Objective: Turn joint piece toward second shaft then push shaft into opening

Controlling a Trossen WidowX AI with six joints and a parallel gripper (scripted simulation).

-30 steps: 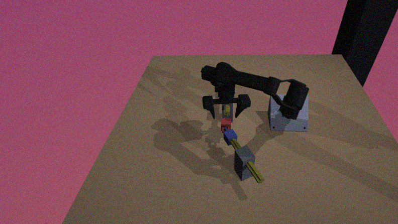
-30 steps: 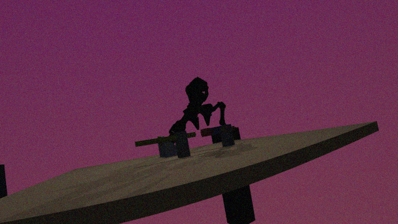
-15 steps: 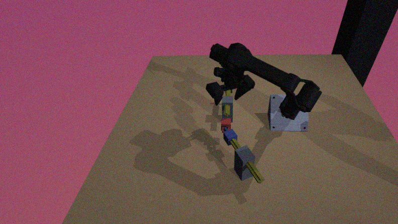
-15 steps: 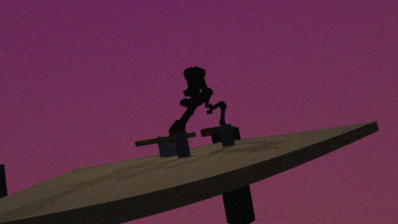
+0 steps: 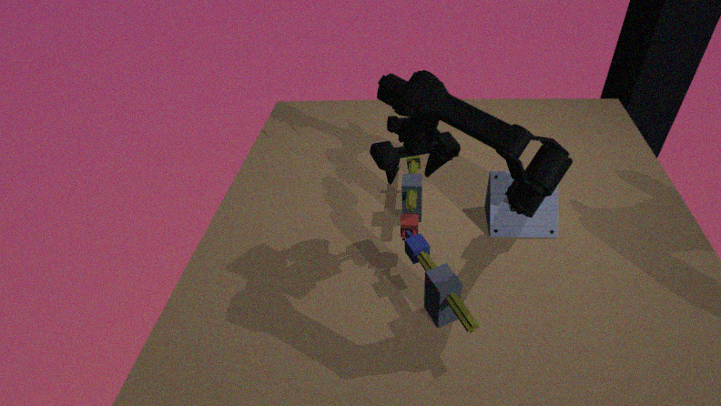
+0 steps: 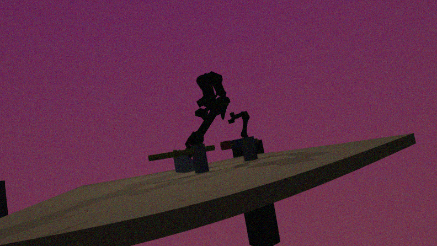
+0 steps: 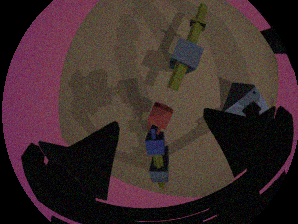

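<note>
The red joint piece (image 5: 410,222) (image 6: 226,145) (image 7: 160,116) is hinged to a blue piece (image 5: 417,247) (image 7: 155,146) on the first yellow shaft (image 5: 462,312), held by a grey block (image 5: 443,295) (image 6: 250,149) (image 7: 159,176). It faces the second yellow shaft (image 5: 411,199) (image 6: 161,156) (image 7: 176,80), roughly in line with it; exact alignment is unclear. A gap separates the shaft's near end from the joint piece. The second shaft runs through the second grey block (image 5: 411,180) (image 6: 201,159) (image 7: 188,52). My gripper (image 5: 409,178) (image 6: 212,117) (image 7: 162,119) is open and empty, above the second shaft's side.
A dark collar (image 7: 198,23) rings the second shaft beyond its block. The arm's pale base box (image 5: 496,217) stands on the table (image 5: 605,282) (image 6: 213,186), beside the shaft line. A small dark arm-like shape (image 6: 245,123) stands behind the first block in the exterior view.
</note>
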